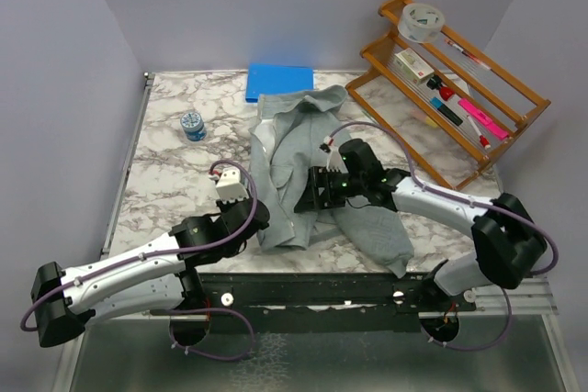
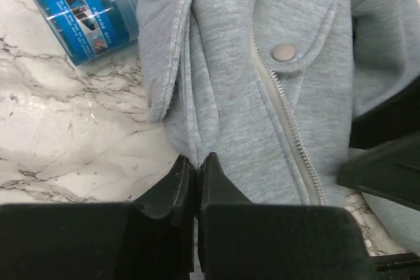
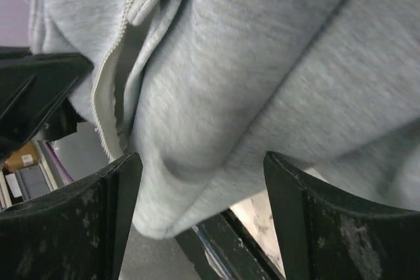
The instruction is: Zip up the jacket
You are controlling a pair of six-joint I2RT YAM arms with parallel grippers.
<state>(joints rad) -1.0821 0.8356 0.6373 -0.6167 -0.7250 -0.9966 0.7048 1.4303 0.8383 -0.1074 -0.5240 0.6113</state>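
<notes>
The light grey jacket [image 1: 308,149] lies crumpled in the middle of the marble table, its front zipper [image 2: 289,119] running down beside a snap button [image 2: 283,52]. My left gripper [image 2: 195,162] is shut on a fold of the jacket's lower edge, left of the zipper. At the jacket's middle, my right gripper [image 1: 317,192] is open. In the right wrist view a hanging bulge of jacket fabric [image 3: 216,116] lies between the spread fingers [image 3: 111,208], with the zipper teeth [image 3: 105,106] just to the left.
A blue-labelled jar [image 1: 192,125] stands left of the jacket, also close by in the left wrist view [image 2: 88,11]. A blue folder [image 1: 279,81] lies behind the jacket. A wooden rack [image 1: 487,140] with pens and a tape roll [image 1: 422,21] fills the back right.
</notes>
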